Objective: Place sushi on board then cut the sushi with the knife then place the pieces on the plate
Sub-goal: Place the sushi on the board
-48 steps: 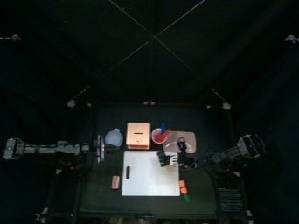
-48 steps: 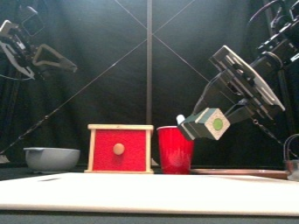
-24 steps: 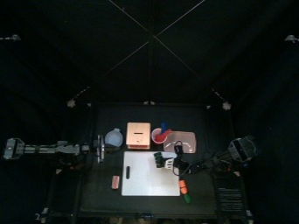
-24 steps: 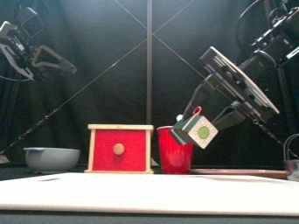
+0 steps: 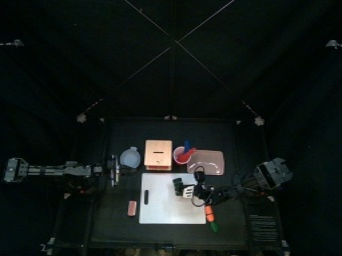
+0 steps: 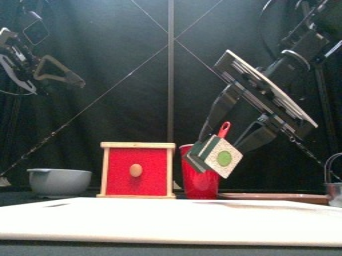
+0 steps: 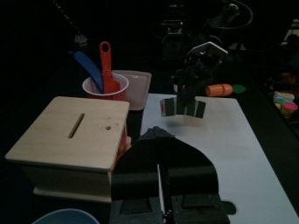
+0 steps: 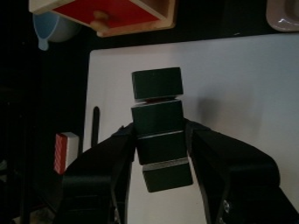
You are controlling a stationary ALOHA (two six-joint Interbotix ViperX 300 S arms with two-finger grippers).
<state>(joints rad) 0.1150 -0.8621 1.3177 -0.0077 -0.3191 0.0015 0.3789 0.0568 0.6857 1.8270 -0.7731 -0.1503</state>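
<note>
Right wrist view: at frame centre the sushi roll (image 8: 158,114) is gripped across its middle blocks by the closed right pincer (image 8: 162,136), above the white board (image 8: 239,105). It is judged light and stiff, but its blocks could separate, so a hold spanning a joint is advised.

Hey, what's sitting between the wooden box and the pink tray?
The red cup, with the toy knives standing in it, sits between them; the top view shows this best.
</note>
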